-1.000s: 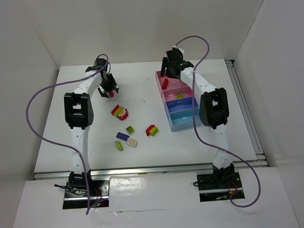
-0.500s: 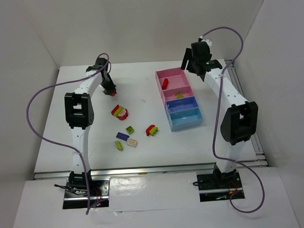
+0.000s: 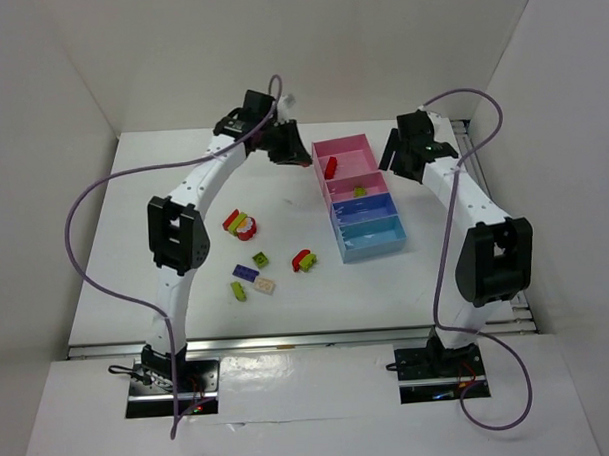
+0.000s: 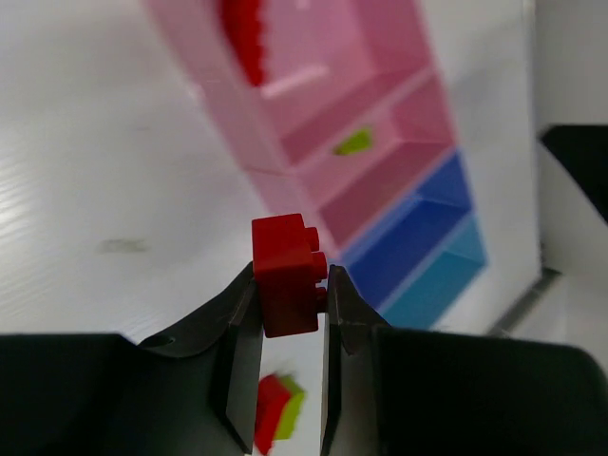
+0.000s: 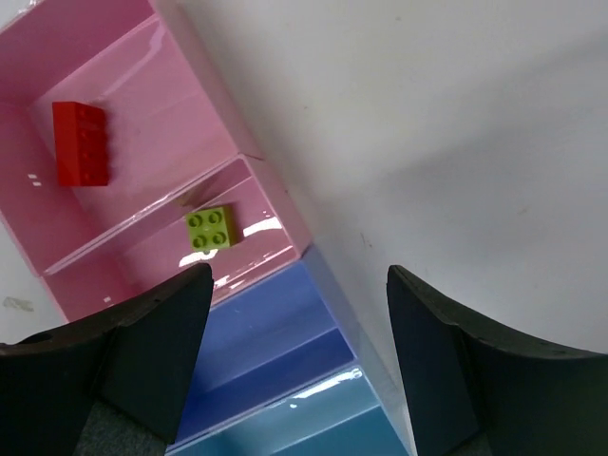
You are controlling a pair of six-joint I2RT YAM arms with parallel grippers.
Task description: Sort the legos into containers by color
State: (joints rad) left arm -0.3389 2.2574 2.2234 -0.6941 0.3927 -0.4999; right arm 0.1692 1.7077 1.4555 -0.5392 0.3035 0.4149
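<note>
My left gripper [image 3: 288, 149] [image 4: 288, 285] is shut on a small red brick [image 4: 285, 275], held in the air just left of the containers' far pink box [image 3: 341, 144]. The containers [image 4: 285, 185] form a row from pink to light blue. A red brick [image 3: 330, 167] [image 5: 80, 142] lies in the far pink box. One lime brick [image 3: 360, 191] [image 5: 212, 228] lies in the second box. My right gripper [image 3: 398, 155] [image 5: 297, 275] hangs open and empty over the row's right edge. The blue boxes [image 5: 256, 347] hold nothing that I can see.
Loose legos lie left of the containers: a red-lime stack beside a red-white round piece [image 3: 241, 224], a lime brick [image 3: 260, 259], a red-lime pair [image 3: 304, 259], a purple brick [image 3: 246, 273], a beige brick [image 3: 264, 285] and another lime one [image 3: 239, 291]. White walls enclose the table.
My left gripper shut on the red brick at the far left, then swung right with it to the pink box. The right gripper left the pink box and moved to the row's right.
</note>
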